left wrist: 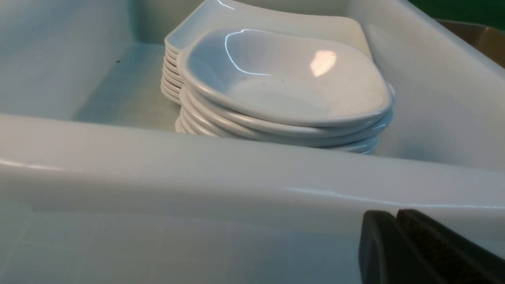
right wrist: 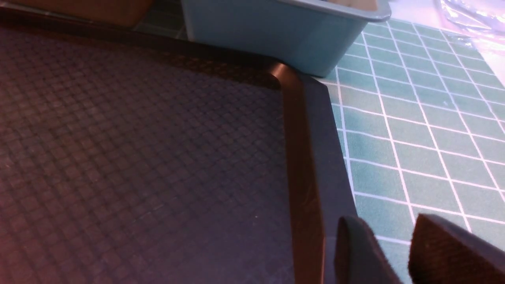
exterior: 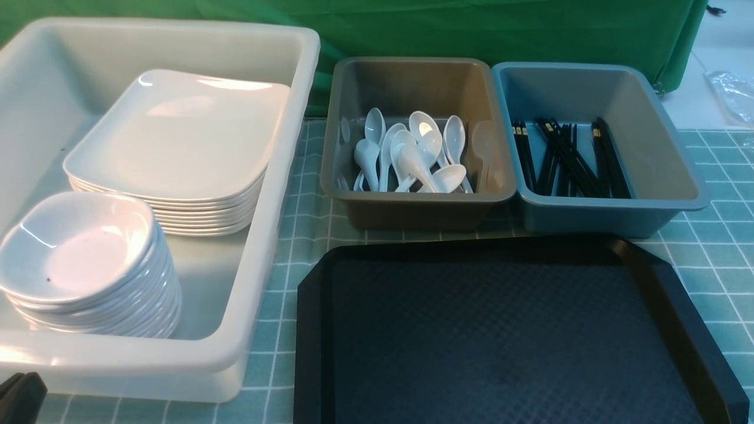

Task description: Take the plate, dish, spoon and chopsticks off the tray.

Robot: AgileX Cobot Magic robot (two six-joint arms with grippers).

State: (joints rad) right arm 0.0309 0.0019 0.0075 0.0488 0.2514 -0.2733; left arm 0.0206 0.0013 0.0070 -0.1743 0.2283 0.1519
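Resting bare on the table [exterior: 716, 259], the tray [exterior: 506, 330] carries nothing; plates [exterior: 177, 141], spoons [exterior: 412, 156] and chopsticks [exterior: 565, 156] sit in tubs. Glossy ware looks slippery, best pinched by rims. Left end effector [left wrist: 396, 219] together, right end effector [right wrist: 394, 244] apart, both empty.

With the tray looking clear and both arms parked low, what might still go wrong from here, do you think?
1. The stack of small dishes leans toward the white tub's front; a bump could slide it.
2. The left claw sits shut right at that tub's rim and could catch it when lifting.
3. The right claw, open, hovers over the tray's rim and might snag it.
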